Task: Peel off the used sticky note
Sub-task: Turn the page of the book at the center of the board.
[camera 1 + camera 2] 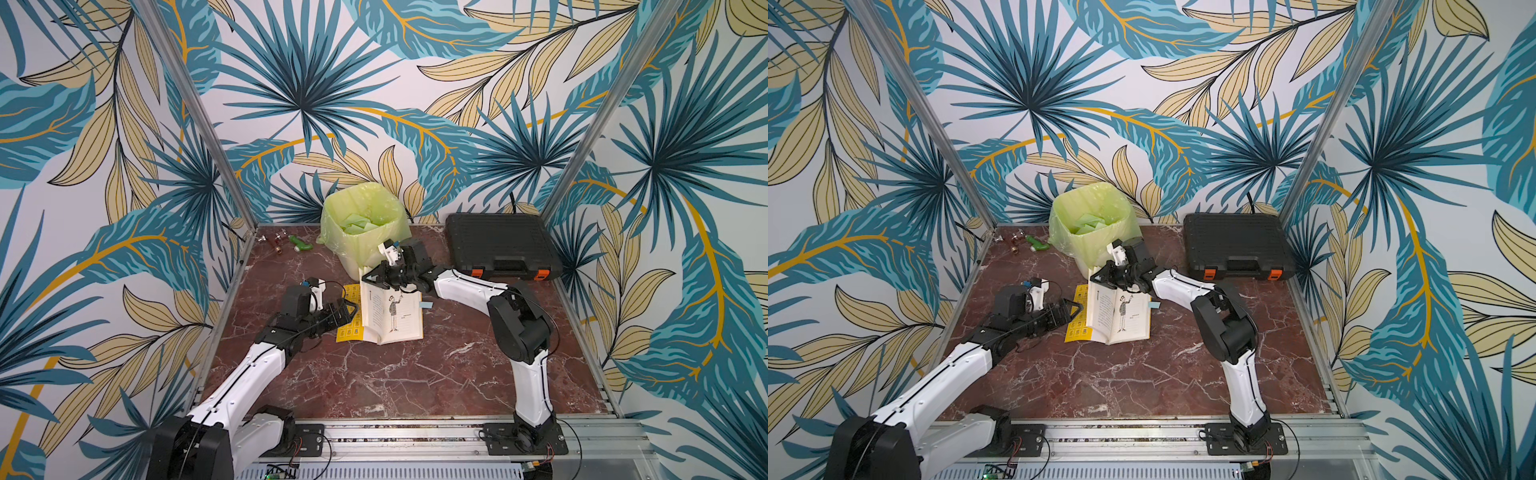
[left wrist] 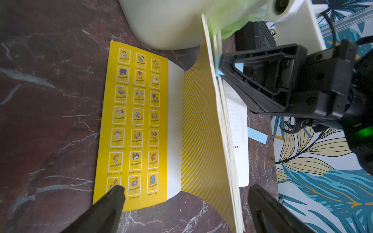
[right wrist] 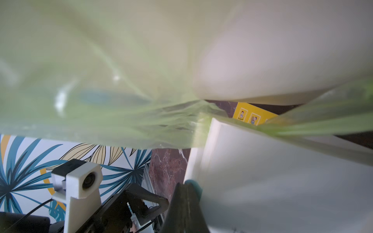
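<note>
An open book (image 1: 395, 316) with a yellow cover (image 2: 133, 121) lies mid-table, and its left-hand pages stand upright. My right gripper (image 1: 365, 277) is at the far top edge of those raised pages, shut on a blue sticky note (image 2: 218, 67). The same sticky note (image 3: 194, 184) shows as a teal tip at the closed jaws of the right gripper (image 3: 186, 185). Another blue sticky note (image 1: 426, 305) pokes out of the right page's edge. My left gripper (image 1: 349, 311) hovers open over the cover flap, holding nothing; in its wrist view, the left gripper (image 2: 185, 189) straddles the upright pages.
A white bin (image 1: 353, 253) lined with a green bag stands right behind the book, with green paper scraps inside. A black tool case (image 1: 498, 245) sits at the back right. Small fittings and a green piece (image 1: 301, 243) lie at the back left.
</note>
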### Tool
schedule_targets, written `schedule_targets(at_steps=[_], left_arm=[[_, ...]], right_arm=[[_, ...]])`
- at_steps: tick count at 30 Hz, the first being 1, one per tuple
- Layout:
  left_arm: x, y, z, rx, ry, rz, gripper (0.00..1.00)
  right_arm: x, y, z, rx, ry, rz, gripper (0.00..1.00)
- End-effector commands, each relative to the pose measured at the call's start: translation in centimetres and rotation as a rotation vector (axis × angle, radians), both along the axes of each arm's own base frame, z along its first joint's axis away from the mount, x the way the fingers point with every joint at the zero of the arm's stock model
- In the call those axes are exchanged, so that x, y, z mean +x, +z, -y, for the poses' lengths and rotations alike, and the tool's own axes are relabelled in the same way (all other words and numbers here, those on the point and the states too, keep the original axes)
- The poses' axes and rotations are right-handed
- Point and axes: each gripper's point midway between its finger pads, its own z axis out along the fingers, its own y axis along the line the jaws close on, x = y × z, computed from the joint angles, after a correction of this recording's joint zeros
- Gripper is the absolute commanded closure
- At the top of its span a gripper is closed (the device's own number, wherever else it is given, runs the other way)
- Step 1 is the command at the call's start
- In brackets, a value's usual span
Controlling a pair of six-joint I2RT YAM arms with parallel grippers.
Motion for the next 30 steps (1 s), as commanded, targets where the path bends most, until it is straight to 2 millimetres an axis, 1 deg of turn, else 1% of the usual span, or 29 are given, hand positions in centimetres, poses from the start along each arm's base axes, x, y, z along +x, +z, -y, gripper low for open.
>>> schedule_targets(at_steps=[1,4,10,13,16,18,19,21,22,23,28,30], left_arm=[[0.2,0.3,-0.3,0.018,0.003,0.017,0.0],[0.2,0.2,-0.3,0.015,0.007,0.017,0.0],[0.0,0.1,-0.6,0.029,0.019,0.012,0.0],[0.0,-0.2,-0.8,0.033,0.027,0.005,0.03],[0.0,-0.6,-0.8,0.028,0.032,-0.002,0.06],[0.1,-0.8,-0.7,0.019,0.035,-0.007,0.12],[0.2,-1.0,-0.6,0.016,0.037,-0.01,0.19],[0.2,-1.3,-0.7,0.017,0.042,-0.02,0.42],[0.2,-1.4,-0.8,0.022,0.044,-0.021,0.5],[0.2,-1.4,-0.8,0.027,0.046,-0.022,0.54],[-0.1,-2.0,-1.1,0.046,0.048,-0.039,0.54],[0.0,-2.3,-1.0,0.041,0.048,-0.048,0.58]], right_arm=[[-1.1,-1.1,-2.5,0.017,0.039,-0.034,1.0],[-1.4,-2.1,-3.8,0.02,0.048,-0.048,1.0],[-2.0,-4.1,-5.6,0.026,0.068,-0.087,1.0],[-2.3,-4.7,-5.6,0.023,0.072,-0.099,1.0],[-2.4,-4.5,-5.0,0.0,0.068,-0.078,1.0],[-2.4,-4.3,-4.7,-0.006,0.064,-0.072,1.0],[-2.3,-4.3,-4.5,-0.005,0.06,-0.073,1.0],[-2.3,-4.4,-4.4,-0.004,0.055,-0.075,1.0],[-2.3,-4.4,-4.4,-0.002,0.051,-0.076,1.0],[-2.3,-4.5,-4.3,0.0,0.049,-0.078,1.0],[-2.3,-4.4,-4.4,0.01,0.047,-0.08,1.0],[-2.3,-4.2,-4.4,0.012,0.045,-0.076,1.0]])
